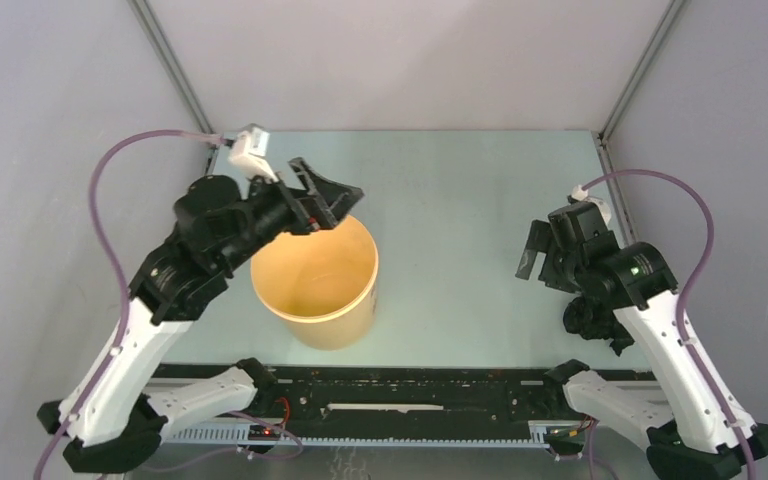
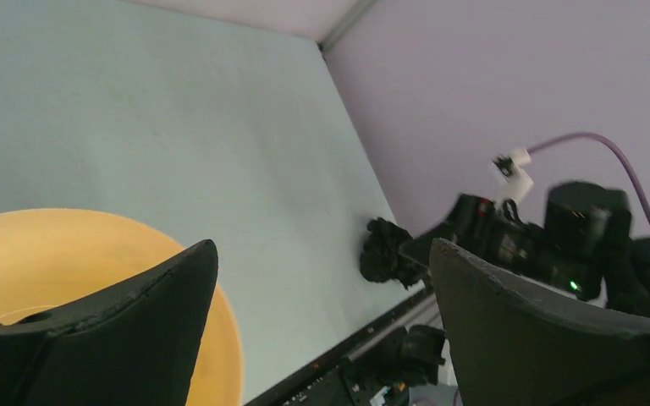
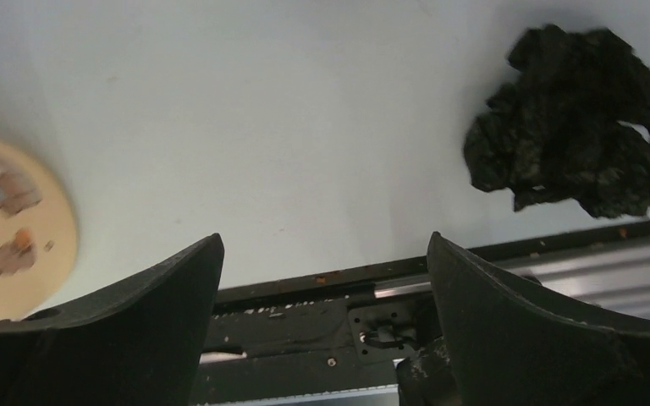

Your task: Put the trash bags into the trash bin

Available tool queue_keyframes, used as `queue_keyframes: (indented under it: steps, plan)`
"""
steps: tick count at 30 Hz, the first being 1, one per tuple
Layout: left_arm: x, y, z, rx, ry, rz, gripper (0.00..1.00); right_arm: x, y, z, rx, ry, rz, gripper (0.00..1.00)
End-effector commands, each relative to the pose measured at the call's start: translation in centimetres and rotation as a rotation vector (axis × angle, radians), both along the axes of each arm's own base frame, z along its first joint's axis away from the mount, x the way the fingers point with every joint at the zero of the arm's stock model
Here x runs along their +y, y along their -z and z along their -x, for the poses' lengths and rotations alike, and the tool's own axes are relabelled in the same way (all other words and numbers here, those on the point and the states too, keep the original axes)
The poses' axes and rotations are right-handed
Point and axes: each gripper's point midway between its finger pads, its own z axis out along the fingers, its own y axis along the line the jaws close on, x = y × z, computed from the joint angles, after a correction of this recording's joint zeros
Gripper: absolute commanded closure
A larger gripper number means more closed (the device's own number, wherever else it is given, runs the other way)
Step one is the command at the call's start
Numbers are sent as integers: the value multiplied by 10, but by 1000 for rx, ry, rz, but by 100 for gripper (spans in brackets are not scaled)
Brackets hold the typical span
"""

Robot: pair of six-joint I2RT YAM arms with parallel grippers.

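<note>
Table (image 1: 480, 190): pale green surface filling the middle of the top view, with grey walls on three sides and a dark rail (image 1: 410, 385) along its lower edge.

Left arm (image 1: 125, 355): rises from the lower left corner of the top view and leans toward the upper centre, its black wrist over the far rim of the bin.

Right arm (image 1: 675, 350): rises from the lower right corner and bends back to the left, its wrist at the right of the frame.

Trash bin (image 1: 338, 325): round yellow-orange tub, upright on the table, left of centre in the top view; its rim fills the lower left of the left wrist view (image 2: 76, 245).

Left gripper (image 1: 345, 203): held above the bin's upper rim, jaws spread wide with nothing between them; in its wrist view (image 2: 322, 245) the table, the trash bag, the rail and part of the right arm show in the gap.

Right gripper (image 1: 543, 262): at the right of the top view, pointing left, jaws wide apart and holding nothing; in its wrist view (image 3: 326, 241) the table and rail show in the gap.

Trash bag (image 1: 590, 322): crumpled black wad lying on the table at the lower right of the top view, near the rail, well apart from the bin, partly hidden by the right arm; it sits at the upper right of the right wrist view (image 3: 575, 127), outside the jaws.

Cables (image 1: 105, 230): purple, one looping off each wrist.
</note>
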Motion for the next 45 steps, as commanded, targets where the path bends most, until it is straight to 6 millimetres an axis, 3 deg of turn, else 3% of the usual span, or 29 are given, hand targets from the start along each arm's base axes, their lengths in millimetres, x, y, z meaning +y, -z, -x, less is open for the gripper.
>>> queue_keyframes:
  steps: [1, 5, 9, 14, 20, 27, 34, 39, 45]
  plan:
    - [-43, -9, 4, -3, 110, 60, 0, -35, 19, -5, 46, 198, 26, 0]
    - [-62, -15, 4, -12, 148, 46, 0, -81, 39, -8, 92, 458, 10, 0]
    - [-63, -21, 4, -25, 150, 39, 0, -125, 58, -9, 95, 674, 53, 0]
    - [-58, -15, 6, -18, 141, 15, 0, -149, 75, -13, 131, 821, 135, 0]
    - [-45, -15, 10, -24, 119, -27, 0, -162, 103, -29, 167, 865, 89, 0]
    - [-36, -7, 3, -18, 79, -131, 0, -158, 137, -35, 291, 783, 91, 0]
    - [-51, -4, 4, -27, 163, -189, 0, -146, 168, -34, 369, 697, 50, 0]
    - [-55, -16, 0, -117, 224, -297, 0, -135, 187, -42, 411, 632, -5, 1]
    - [-31, -40, -11, -174, 145, -343, 0, -93, 185, -67, 368, 389, -125, 23]
